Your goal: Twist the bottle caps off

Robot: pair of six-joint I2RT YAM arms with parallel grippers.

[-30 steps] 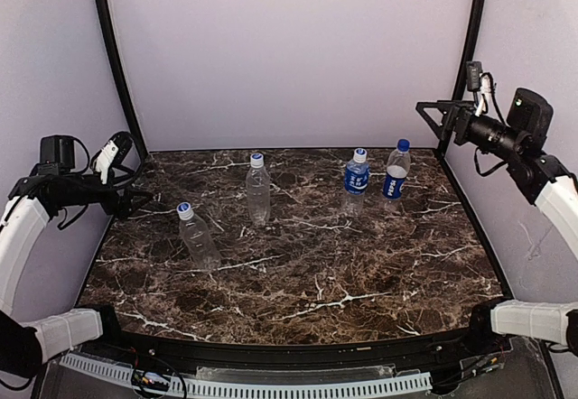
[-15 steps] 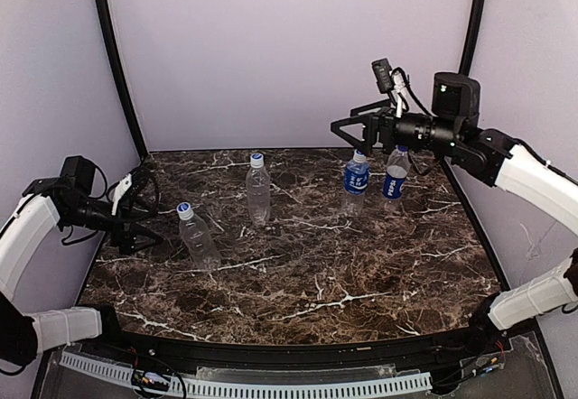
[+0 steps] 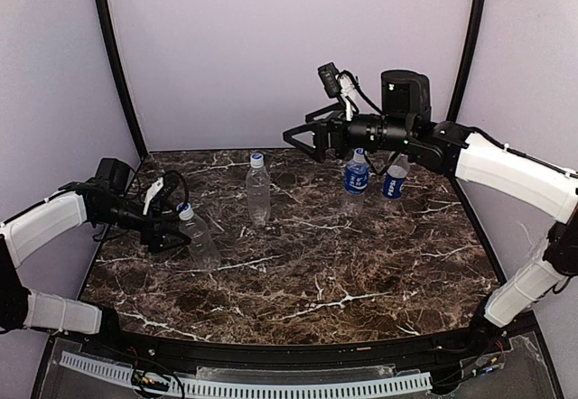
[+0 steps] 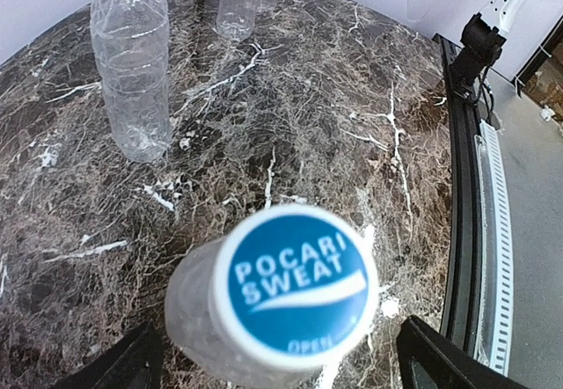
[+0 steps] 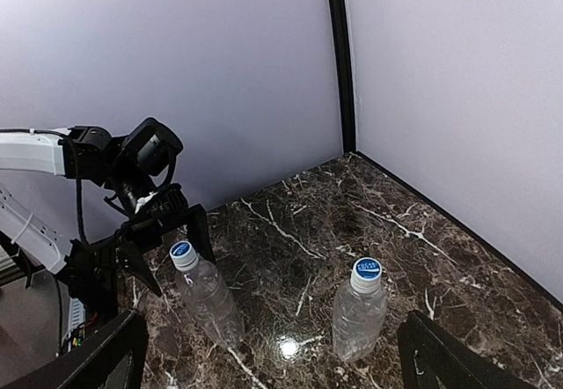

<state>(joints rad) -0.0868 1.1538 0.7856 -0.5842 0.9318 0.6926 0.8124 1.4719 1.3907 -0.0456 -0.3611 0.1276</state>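
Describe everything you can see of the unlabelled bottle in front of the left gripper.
The bottle is small, clear plastic, with no label. Its cap is still screwed on: white rim, blue top printed POCARI SWEAT. It stands on the dark marble table, toward the left side. The left gripper is open, one finger on either side of the cap, neither touching it.

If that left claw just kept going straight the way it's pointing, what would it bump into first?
Most likely the blue-and-white cap of the nearest plain bottle: in the wrist view it sits centred between the jaws of the open left gripper. The distance is unclear.
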